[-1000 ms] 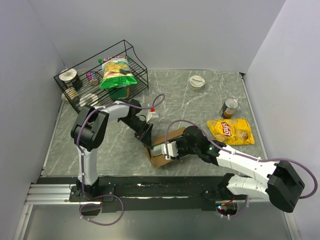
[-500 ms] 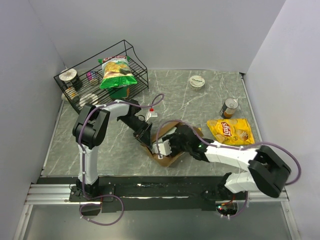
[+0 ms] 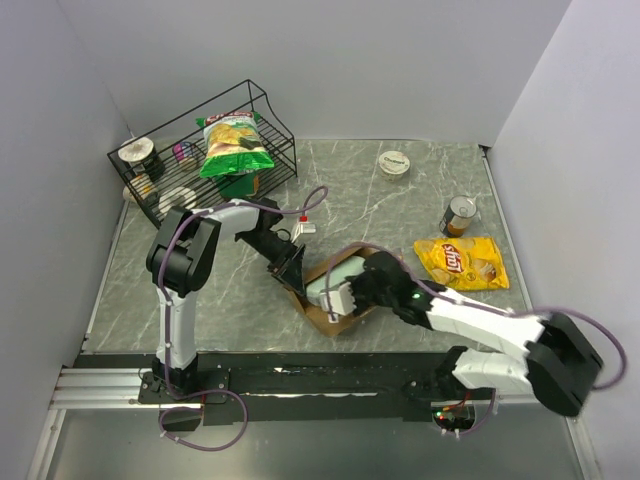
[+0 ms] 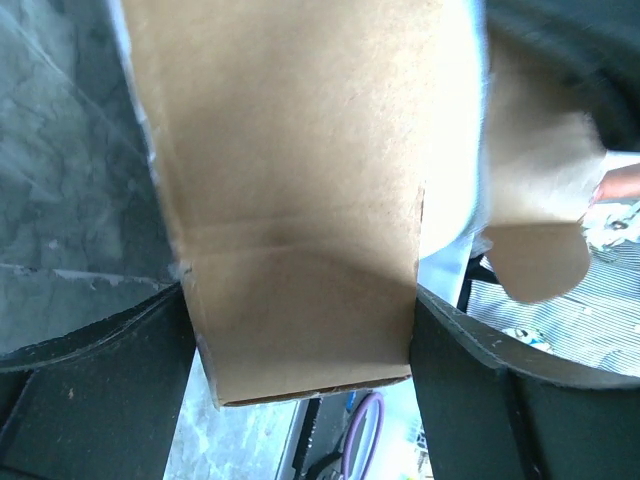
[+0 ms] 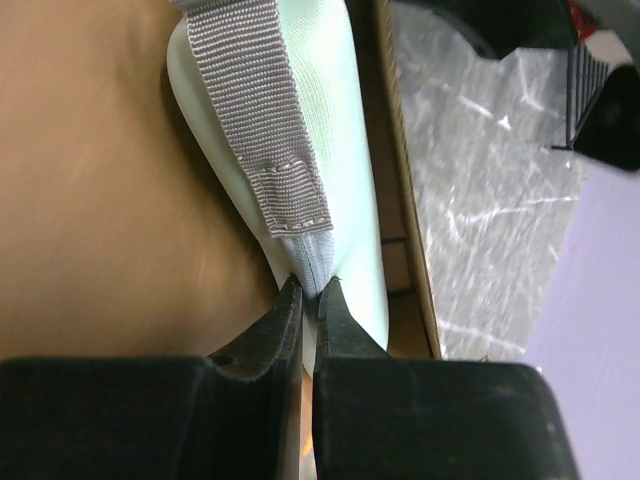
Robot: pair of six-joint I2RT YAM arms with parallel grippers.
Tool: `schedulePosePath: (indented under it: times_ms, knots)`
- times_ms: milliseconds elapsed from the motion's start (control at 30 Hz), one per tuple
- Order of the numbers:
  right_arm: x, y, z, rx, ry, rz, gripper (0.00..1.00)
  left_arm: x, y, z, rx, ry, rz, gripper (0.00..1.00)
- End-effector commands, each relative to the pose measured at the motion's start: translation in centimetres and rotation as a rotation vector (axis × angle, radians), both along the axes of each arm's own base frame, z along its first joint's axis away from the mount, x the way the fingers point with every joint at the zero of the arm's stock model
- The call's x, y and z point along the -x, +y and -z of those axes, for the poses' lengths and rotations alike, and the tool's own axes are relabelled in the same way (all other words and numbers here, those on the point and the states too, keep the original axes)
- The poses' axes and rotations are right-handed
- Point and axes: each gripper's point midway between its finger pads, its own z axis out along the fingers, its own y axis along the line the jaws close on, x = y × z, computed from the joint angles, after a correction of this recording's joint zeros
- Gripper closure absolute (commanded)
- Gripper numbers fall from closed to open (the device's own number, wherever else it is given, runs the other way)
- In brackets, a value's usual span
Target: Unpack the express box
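Express box [image 3: 320,316] sits near-centre on the worktop [image 3: 400,215], lying at a slant with its top open. Its near corner is close to the worktop's near edge.

Left claw [image 3: 292,272] is spread wide and clamped across the box's left end. In the left wrist view, cardboard [image 4: 300,200] fills the gap and both fingers [image 4: 90,390] press against its side edges. A crease runs across the panel, and the end edge of the flap sits between the fingers.

Right claw [image 3: 347,296] is pinched tight on a mint pouch [image 3: 330,284] inside the box. In the right wrist view, the tips [image 5: 310,300] meet on the pouch's [image 5: 345,130] thin seam, just below the end of a grey webbing strap [image 5: 255,90]. The box wall [image 5: 395,160] runs close along the right side of the pouch, and the brown inner face [image 5: 100,200] is on the left.

Room to move:
- Left of the box is the left arm, between the box and the left wall.
- Far of the box is open stone up to a white round tub [image 3: 394,162].
- The small white item with a red tip [image 3: 305,225] just far of the left claw is that claw's own wrist camera and plug.
- On the right, the yellow chip bag [image 3: 460,262] and a can [image 3: 460,215] are apart from the box, with the right arm's forearm lying between.
- The wire basket [image 3: 270,120] with the green chip bag [image 3: 235,145] is far-left, well apart.
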Motion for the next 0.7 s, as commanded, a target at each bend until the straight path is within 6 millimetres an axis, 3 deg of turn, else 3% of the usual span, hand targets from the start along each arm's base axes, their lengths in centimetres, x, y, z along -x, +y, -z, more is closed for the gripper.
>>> schedulePosePath:
  times_ms: [0, 133, 233, 267, 333, 367, 400, 433, 467, 533, 567, 667]
  knots:
    - [3.1, -1.8, -2.5, -0.031, 0.036, -0.080, 1.00, -1.6, -0.4, -0.8, 0.039, -0.090, -0.006, 0.18]
    - [4.6, -3.1, -5.6, -0.126, 0.072, -0.062, 1.00, -2.2, -0.2, -0.8, 0.024, -0.109, -0.018, 0.17]
    - [3.8, -2.8, -9.1, -0.286, 0.141, 0.077, 1.00, -2.5, -0.2, -1.0, 0.014, -0.130, -0.023, 0.17]
    - [3.0, -2.3, -11.7, -0.354, 0.142, 0.119, 1.00, -2.7, -0.2, -1.2, 0.018, -0.138, -0.024, 0.17]
    - [0.9, -2.4, -13.2, -0.460, 0.249, 0.319, 1.00, -2.8, -0.2, -1.5, 0.012, -0.148, -0.024, 0.17]
    - [-0.5, -2.2, -16.3, -0.546, 0.251, 0.382, 1.00, -2.8, -0.2, -1.7, 0.011, -0.152, -0.024, 0.17]
    - [-1.4, -2.3, -17.3, -0.594, 0.282, 0.445, 1.00, -2.8, -0.1, -1.8, 0.008, -0.156, -0.022, 0.17]
    - [-2.4, -2.1, -17.2, -0.647, 0.382, 0.542, 1.00, -2.7, 0.0, -1.7, 0.002, -0.157, -0.022, 0.17]
    - [-3.9, -2.7, -19.6, -0.719, 0.378, 0.597, 1.00, -2.6, 0.3, -1.6, -0.011, -0.163, -0.021, 0.17]
    - [-5.8, -3.0, -19.9, -0.789, 0.454, 0.702, 1.00, -2.2, 0.6, -1.3, -0.030, -0.158, -0.019, 0.17]
    - [-7.1, -3.9, -21.3, -0.835, 0.445, 0.749, 1.00, -2.0, 0.8, -1.1, -0.041, -0.159, -0.017, 0.17]
    - [-9.2, -4.9, -21.5, -0.874, 0.476, 0.851, 1.00, -1.2, 1.4, -0.7, -0.059, -0.151, -0.008, 0.17]
